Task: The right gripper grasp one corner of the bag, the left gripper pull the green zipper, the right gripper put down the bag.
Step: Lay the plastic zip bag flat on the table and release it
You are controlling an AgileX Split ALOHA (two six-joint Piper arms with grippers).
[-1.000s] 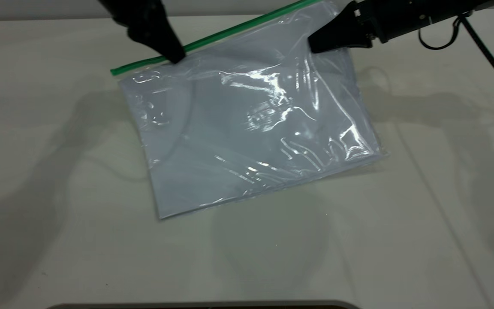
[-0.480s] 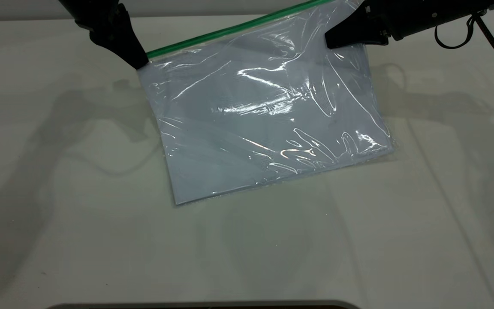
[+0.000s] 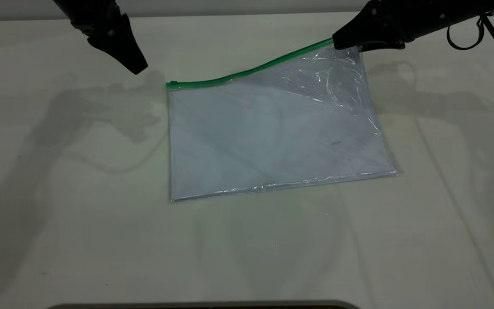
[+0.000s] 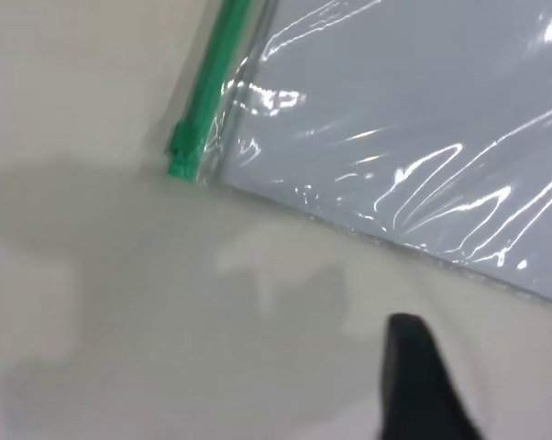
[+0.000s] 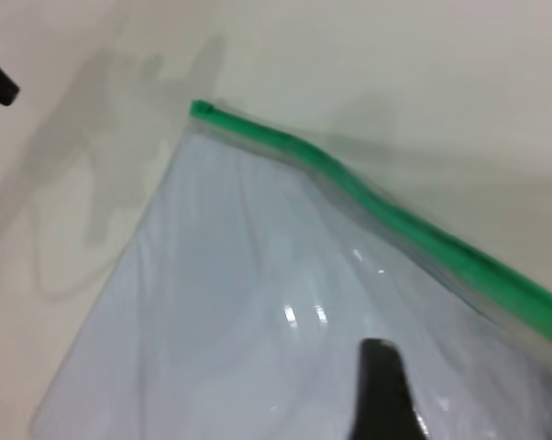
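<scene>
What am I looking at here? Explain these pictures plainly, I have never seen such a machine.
Two robot arms work at a table. The wide picture looks at them from outside. The other two come from a camera on each arm's wrist. A clear bag with white sheets inside lies on the table, and its green zipper runs along one long edge. The right gripper has just let go of the bag's corner at one end of the zipper. The left gripper hangs open near the zipper's other end, apart from the bag.
</scene>
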